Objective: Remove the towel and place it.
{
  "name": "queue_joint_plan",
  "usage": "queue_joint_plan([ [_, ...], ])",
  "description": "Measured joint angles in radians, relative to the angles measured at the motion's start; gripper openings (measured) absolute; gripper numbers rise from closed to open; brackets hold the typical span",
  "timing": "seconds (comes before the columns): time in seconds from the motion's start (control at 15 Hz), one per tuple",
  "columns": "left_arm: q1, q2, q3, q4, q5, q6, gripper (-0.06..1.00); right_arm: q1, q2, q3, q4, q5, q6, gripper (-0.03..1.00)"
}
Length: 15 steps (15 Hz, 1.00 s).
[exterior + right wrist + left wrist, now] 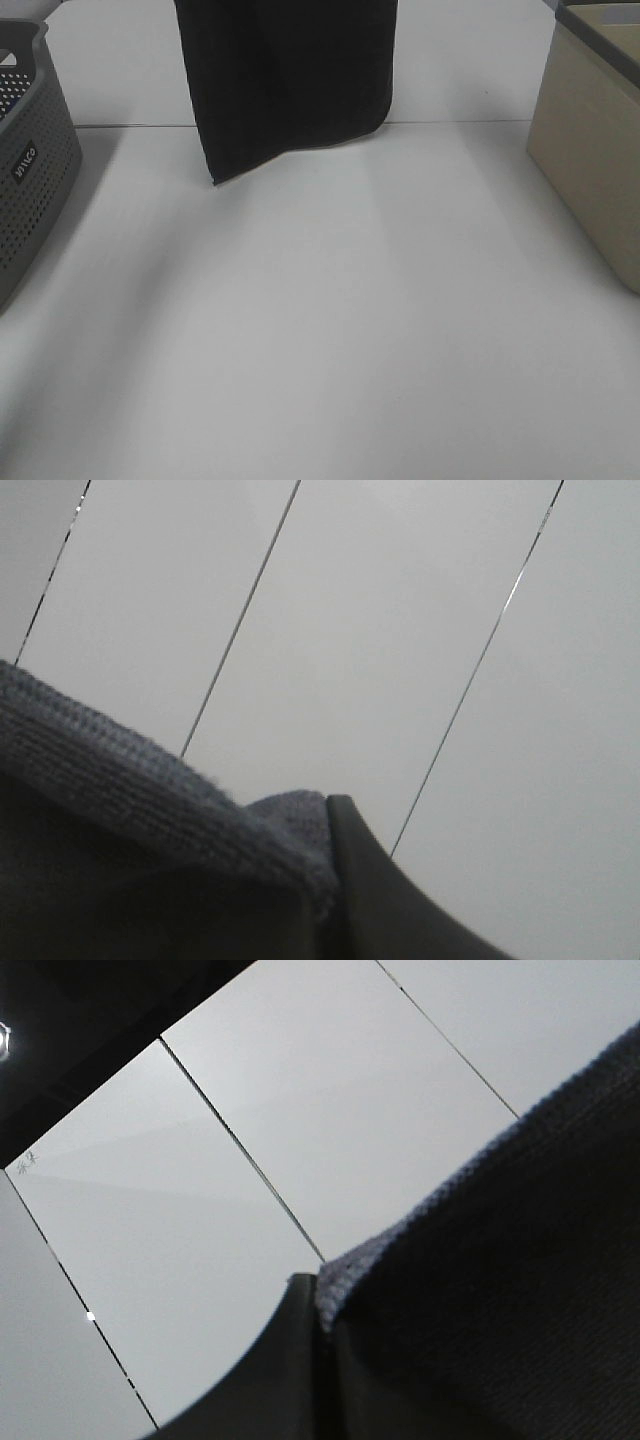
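Observation:
The towel (290,80) is very dark, almost black cloth. It hangs down from above the top of the exterior high view, its lower edge just over the white table (320,330) at the back middle. Neither gripper shows in that view. In the left wrist view my left gripper (322,1305) is shut on a hemmed edge of the towel (500,1260), with one dark finger (285,1370) showing beside the cloth. In the right wrist view my right gripper (330,815) is likewise shut on the towel's edge (120,780), beside its dark finger (375,890).
A grey perforated basket (30,180) stands at the table's left edge. A beige box (590,150) with a dark rim stands at the right. A seam line crosses the table behind the towel.

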Motion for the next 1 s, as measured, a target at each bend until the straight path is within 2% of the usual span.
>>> queue_joint_plan([
  [0.27, 0.013, 0.172, -0.274, 0.008, 0.120, -0.002, 0.00, -0.032, 0.049, -0.019, 0.000, -0.020, 0.036, 0.02],
  [0.47, 0.019, 0.202, -0.299, 0.012, 0.185, -0.002, 0.00, -0.041, 0.065, -0.019, 0.000, -0.020, 0.070, 0.02],
  [0.67, 0.020, 0.202, -0.303, 0.019, 0.196, -0.002, 0.00, -0.041, 0.065, -0.019, 0.000, -0.041, 0.071, 0.02],
  [0.8, 0.024, 0.202, -0.304, 0.071, 0.175, -0.003, 0.00, -0.041, 0.065, -0.019, 0.000, -0.122, 0.071, 0.02],
  [0.87, 0.027, 0.202, -0.304, 0.098, 0.124, -0.003, 0.00, -0.041, 0.065, -0.019, 0.000, -0.251, 0.082, 0.02],
  [1.0, 0.027, 0.202, -0.306, 0.104, 0.098, -0.003, 0.00, -0.041, 0.065, -0.019, 0.000, -0.283, 0.107, 0.02],
])
